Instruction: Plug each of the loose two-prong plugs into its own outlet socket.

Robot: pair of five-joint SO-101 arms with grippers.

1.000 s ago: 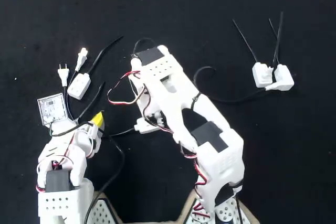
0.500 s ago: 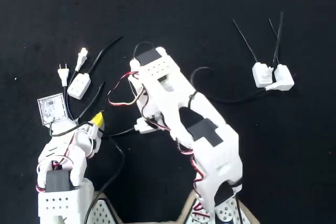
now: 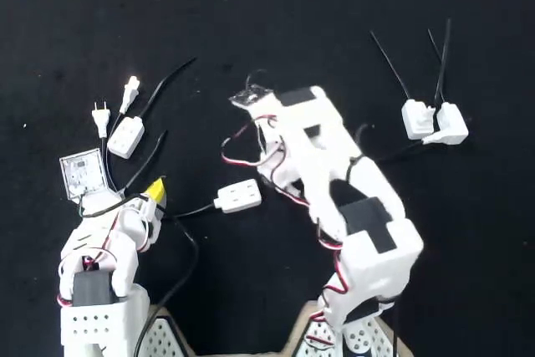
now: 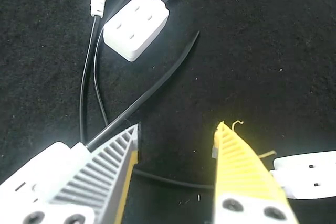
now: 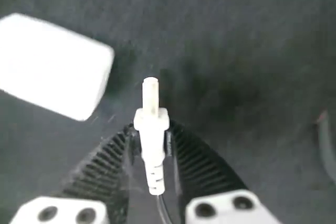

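A black table [image 3: 468,232] is pictured from above, with two white arms mounted side by side at its near edge. The right arm [image 3: 351,198] is stretched toward the table's middle. A white two-prong plug [image 5: 150,121] is clamped between the dark ribbed jaws of the right gripper [image 5: 151,128], its prong end pointed away from the wrist, above the table and near a blurred white block [image 5: 50,66]. The left arm [image 3: 100,282] is folded low at the near left corner. The left gripper [image 4: 176,127] is held wide above a black cable [image 4: 152,90], with nothing between its grey and yellow fingers. Two white blocks [image 3: 430,121], touching each other, are seen well apart at the far right; whether they are plugs or sockets cannot be told. A flat outlet socket [image 3: 238,196] is laid between the two arms, its cord run toward the left arm. A second outlet socket [image 3: 125,135] is set at the left, with a first loose plug [image 3: 100,114] and a second loose plug [image 3: 130,89] lying unplugged just beside it.
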